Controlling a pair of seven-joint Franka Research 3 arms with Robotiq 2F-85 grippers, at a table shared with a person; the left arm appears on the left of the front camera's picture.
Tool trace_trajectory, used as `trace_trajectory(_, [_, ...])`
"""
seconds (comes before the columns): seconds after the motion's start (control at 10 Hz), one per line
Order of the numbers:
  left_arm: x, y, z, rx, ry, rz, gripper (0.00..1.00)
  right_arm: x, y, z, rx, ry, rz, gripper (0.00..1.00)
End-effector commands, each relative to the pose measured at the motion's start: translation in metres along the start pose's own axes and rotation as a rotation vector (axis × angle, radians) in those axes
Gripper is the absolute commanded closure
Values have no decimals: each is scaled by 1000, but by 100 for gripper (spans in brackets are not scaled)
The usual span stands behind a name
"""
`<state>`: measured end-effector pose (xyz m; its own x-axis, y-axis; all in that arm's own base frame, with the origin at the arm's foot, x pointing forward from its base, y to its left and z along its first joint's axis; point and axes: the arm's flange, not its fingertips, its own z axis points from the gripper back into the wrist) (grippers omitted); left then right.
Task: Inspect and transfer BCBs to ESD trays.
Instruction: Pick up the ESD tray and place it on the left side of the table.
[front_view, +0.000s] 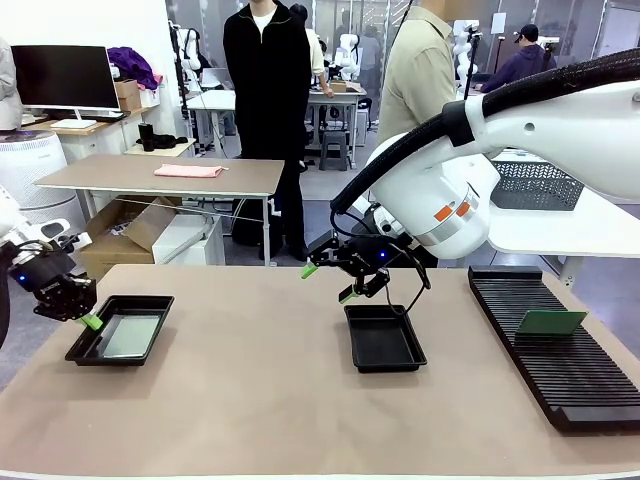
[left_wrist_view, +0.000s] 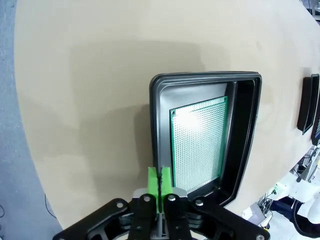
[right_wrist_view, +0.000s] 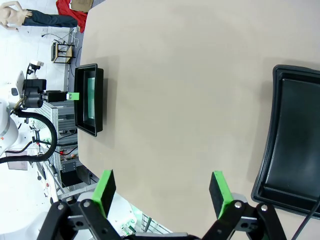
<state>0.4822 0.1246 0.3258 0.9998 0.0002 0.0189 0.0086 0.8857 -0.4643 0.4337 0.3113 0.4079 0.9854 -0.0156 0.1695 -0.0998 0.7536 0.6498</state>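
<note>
One green BCB (left_wrist_view: 199, 145) lies flat inside the left black ESD tray (front_view: 96, 350), also seen in the left wrist view as ESD tray (left_wrist_view: 245, 100). My left gripper (front_view: 90, 321) grips that tray's left rim, its green pads (left_wrist_view: 159, 184) pressed together with the rim between them. The second ESD tray (front_view: 382, 338) sits mid-table with a bare floor. Just above its far end my right gripper (front_view: 328, 282) hangs open, holding nothing; its pads (right_wrist_view: 106, 186) stand wide apart over bare tabletop. Another BCB (front_view: 551, 322) leans in the slotted rack.
A long black ribbed rack (front_view: 560, 360) runs along the table's right side. A grey mesh basket (front_view: 535, 186) stands on a white table behind it. People stand beyond the far edge. Bare tabletop lies between the two trays.
</note>
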Motion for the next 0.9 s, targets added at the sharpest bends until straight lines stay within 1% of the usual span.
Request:
trace_trajectory(0.0, [4, 7, -2, -14, -15, -21, 97, 1, 2, -2, -14, 4, -13, 0])
trace_trajectory(0.6, [4, 8, -17, -6, -32, -8, 97, 1, 2, -2, -14, 4, -13, 0])
trace_trajectory(0.8, [5, 8, -22, -2, -17, -11, 97, 1, 2, -2, -14, 4, -13, 0])
